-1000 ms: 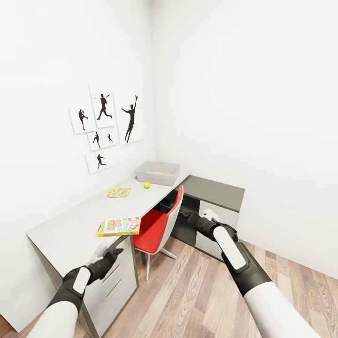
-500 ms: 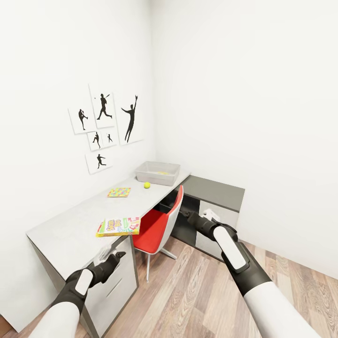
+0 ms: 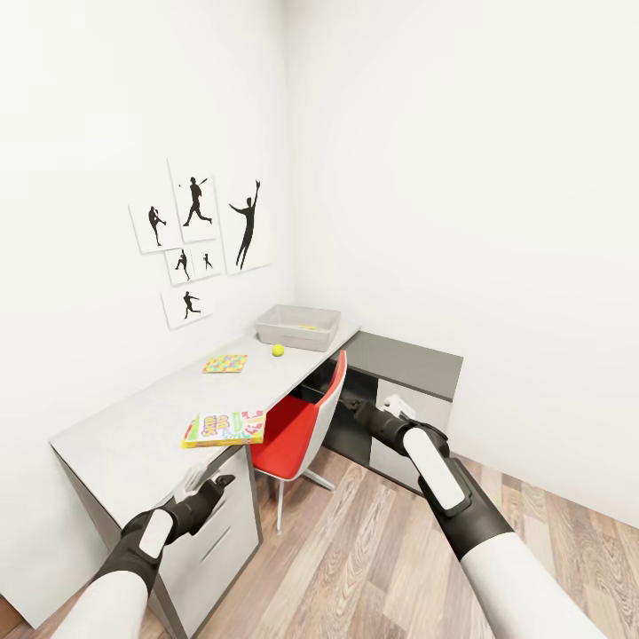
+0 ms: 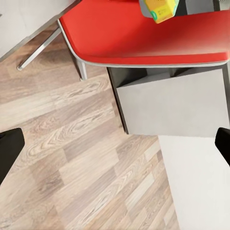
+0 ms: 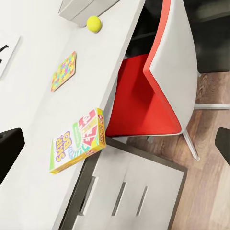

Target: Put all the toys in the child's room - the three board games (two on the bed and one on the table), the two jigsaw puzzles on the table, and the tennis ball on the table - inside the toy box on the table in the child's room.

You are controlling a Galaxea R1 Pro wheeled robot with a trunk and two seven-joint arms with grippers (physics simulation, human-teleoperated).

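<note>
Looking down from the head view, the table (image 3: 133, 435) runs along the left wall with the toy box (image 3: 298, 325) at its far end, something yellowish inside it too small to name; the tennis ball (image 3: 278, 350) sits just in front of the box, one jigsaw puzzle (image 3: 225, 363) a little nearer, and the Skip-Bo box (image 3: 224, 428) lies at the near edge, overhanging slightly beside the red chair (image 3: 297, 430). Both arms hang low and forward — a carrying-nothing pose, likely because the robot is lining up on the table. The left gripper (image 3: 211, 486) and right gripper (image 3: 353, 407) are too small here to judge. Seen from the left wrist, dark fingertips (image 4: 9, 151) stand wide apart over plank floor (image 4: 72, 158), empty, with a corner of the game box cut off by the frame. Seen from the right wrist, the jaws are likewise spread and empty, framing the Skip-Bo box, puzzle and ball — the second puzzle may be hidden.
</note>
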